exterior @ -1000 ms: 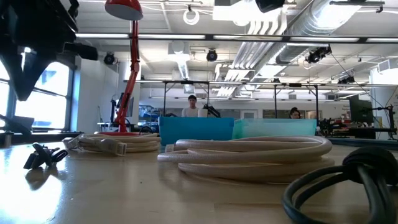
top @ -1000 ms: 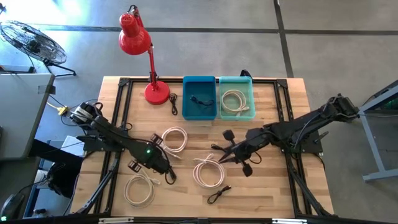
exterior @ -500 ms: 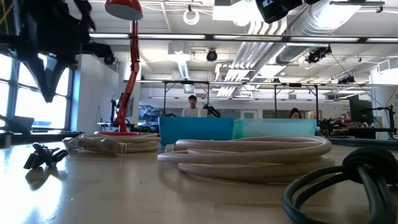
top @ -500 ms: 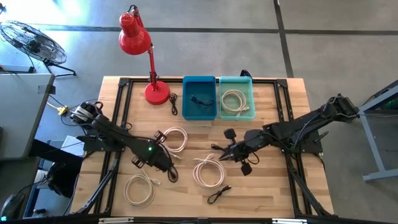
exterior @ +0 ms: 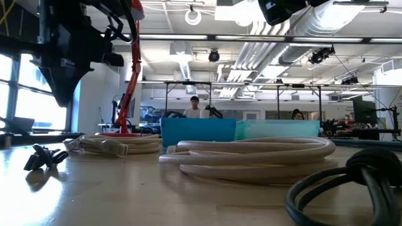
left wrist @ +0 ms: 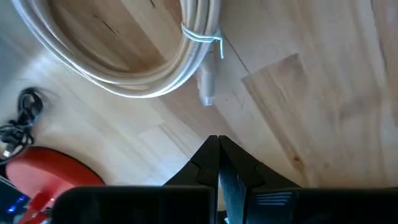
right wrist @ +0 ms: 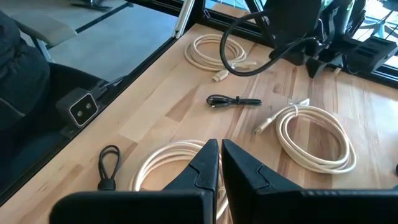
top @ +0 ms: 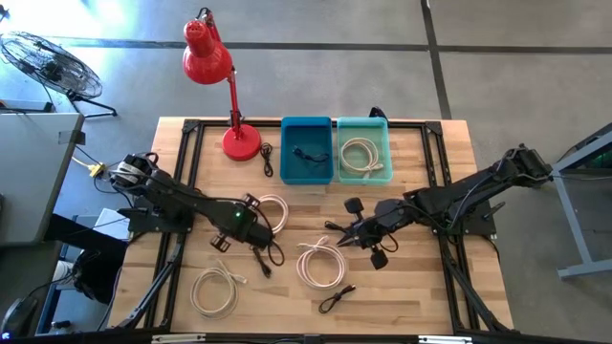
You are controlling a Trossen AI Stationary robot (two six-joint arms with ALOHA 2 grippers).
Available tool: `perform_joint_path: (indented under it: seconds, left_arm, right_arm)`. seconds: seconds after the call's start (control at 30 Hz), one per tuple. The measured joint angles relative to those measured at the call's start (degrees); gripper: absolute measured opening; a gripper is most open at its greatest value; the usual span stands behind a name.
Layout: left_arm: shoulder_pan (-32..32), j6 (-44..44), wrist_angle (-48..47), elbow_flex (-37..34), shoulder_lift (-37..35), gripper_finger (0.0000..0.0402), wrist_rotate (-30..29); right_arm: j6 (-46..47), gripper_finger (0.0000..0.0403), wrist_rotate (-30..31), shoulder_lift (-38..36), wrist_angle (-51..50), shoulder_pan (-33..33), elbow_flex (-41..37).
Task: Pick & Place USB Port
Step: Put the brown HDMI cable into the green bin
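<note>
Here the left end effector (top: 256, 250), fingers pressed together and holding nothing, hangs above the tabletop (top: 421, 287) beside a white cable coil (top: 269, 212) left of centre. The right end effector (top: 346, 237), likewise closed and empty, waits right of centre. I judge this the approach step: next, the fingers must spread and descend onto a cable. Three white coils lie loose, a fourth already rests in the light teal bin (top: 364, 151). One black cable (top: 337, 299) lies at the near edge, another (top: 307, 154) sits in the blue bin (top: 306, 150).

Left claw (top: 237, 220) and right claw (top: 336, 240) seemingly closed.
</note>
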Motion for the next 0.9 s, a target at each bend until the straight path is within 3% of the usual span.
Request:
perform_joint_path:
  seconds: [0.5,0.77,0.9]
  left_arm:
    - [-1.68,14.7,5.18,0.02,0.0,0.0003,-1.63]
    - [-1.65,14.43,7.59,0.02,0.0,0.0003,-0.97]
    - [-1.66,15.28,7.52,0.02,0.0,0.0003,-3.45]
  right_arm:
    - [2.24,0.0012,-0.31,0.0,-2.2,0.0,0.0]
    - [2.62,0.0012,-0.31,0.02,-3.34,0.0,0.0]
    - [2.66,0.0012,-0.36,0.02,-3.34,0.0,0.0]
